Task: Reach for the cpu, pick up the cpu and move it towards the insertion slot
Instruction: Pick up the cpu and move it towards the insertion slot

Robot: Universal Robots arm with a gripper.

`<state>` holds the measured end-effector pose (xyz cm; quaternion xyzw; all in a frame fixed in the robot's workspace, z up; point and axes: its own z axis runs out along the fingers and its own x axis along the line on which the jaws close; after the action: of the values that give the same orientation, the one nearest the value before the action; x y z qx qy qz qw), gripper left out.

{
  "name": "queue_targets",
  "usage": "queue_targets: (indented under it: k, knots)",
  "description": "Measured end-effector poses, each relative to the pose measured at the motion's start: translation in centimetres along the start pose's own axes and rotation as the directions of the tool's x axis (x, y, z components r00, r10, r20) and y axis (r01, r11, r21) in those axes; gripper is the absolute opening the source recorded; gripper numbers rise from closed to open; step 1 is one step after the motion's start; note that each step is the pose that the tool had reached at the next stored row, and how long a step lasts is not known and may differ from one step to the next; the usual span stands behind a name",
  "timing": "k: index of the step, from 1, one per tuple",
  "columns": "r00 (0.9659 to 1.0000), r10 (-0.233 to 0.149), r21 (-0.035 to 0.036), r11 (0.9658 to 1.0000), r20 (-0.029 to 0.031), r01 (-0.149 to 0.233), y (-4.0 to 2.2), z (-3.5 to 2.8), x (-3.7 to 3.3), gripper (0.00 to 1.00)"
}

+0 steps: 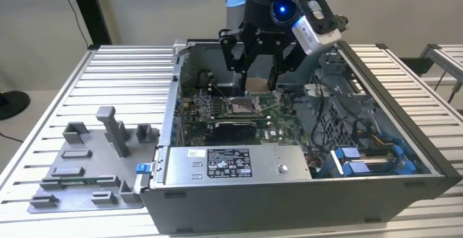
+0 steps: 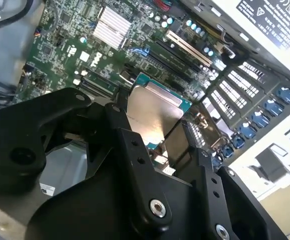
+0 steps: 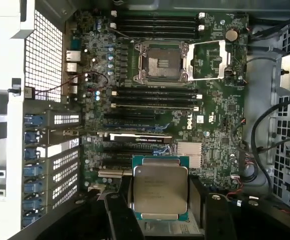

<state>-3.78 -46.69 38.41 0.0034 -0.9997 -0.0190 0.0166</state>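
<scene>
looks like a robotics lab: opened pc case [image 1: 304, 156] on a slatted aluminium workbench [image 1: 123, 81], grey fixture blocks [image 1: 94, 162] lower left.

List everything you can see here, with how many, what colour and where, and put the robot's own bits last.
computer case: one, grey, open, on the table
table: one, silver slatted
fixture blocks: one set, grey, on the table at the exterior view's left of the case
circuit board: one, green, inside the case
insertion slot: one, silver frame, dark centre, on the board, open
cpu: one, silvery top, held above the board
gripper: one, black jaws closed on the cpu
</scene>
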Motion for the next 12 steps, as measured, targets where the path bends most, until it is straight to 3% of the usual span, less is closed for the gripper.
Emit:
queue_targets:
  k: [8,12]
  knots:
    - [1.0,0.0,0.0001,1.0,0.0,0.0,0.06,0.0,-0.07,0.0]
    - [1.0,0.0,0.0,1.0,0.0,0.0,0.64,0.04,-0.19,0.0]
